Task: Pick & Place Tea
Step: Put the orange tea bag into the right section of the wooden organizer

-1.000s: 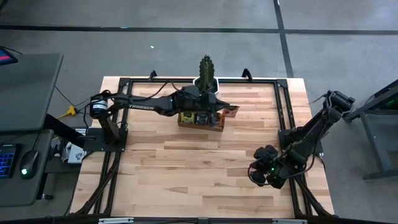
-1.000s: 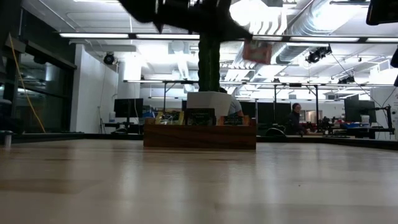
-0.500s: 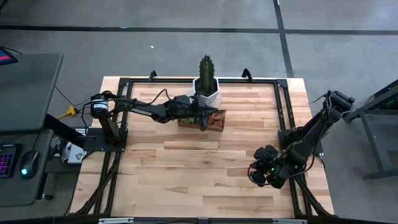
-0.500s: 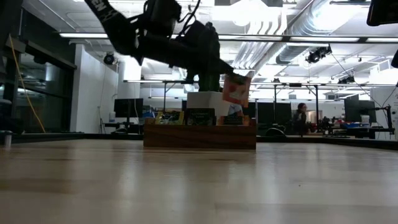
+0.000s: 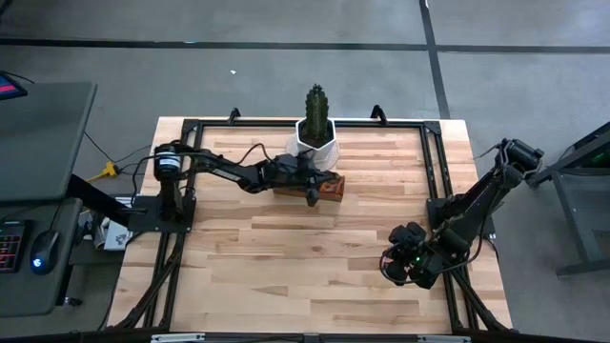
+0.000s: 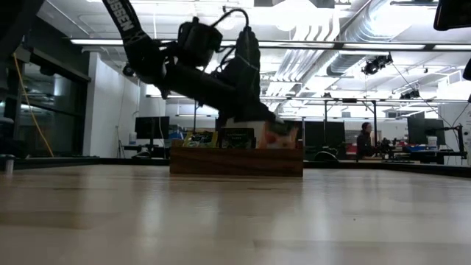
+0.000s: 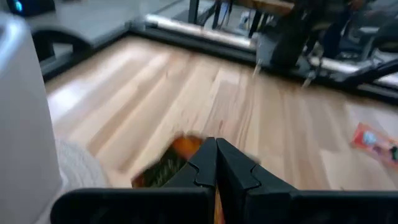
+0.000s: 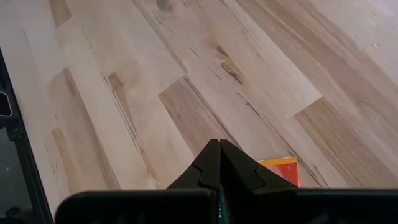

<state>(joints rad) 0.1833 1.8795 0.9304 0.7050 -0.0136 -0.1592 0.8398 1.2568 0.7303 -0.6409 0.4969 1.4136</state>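
Compared with the earlier frames, the left arm has drawn back and lowered: its left pincer point(image 6: 274, 131), once raised above the wooden tray point(image 6: 235, 160), now sits at the tray's right end, closed on an orange-red tea sachet point(image 6: 278, 136) lowered to the compartment. The arm stretches across the counter point(image 5: 286, 257) beside the potted cactus point(image 5: 315, 114). The right pincer point(image 5: 405, 257) rests closed near the counter's right edge, above another orange sachet point(image 8: 281, 168)

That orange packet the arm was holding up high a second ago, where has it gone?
The left gripper carried the orange-red tea sachet down to the brown wooden tray, fingers clamped shut on it. The right gripper and potted cactus stayed put.
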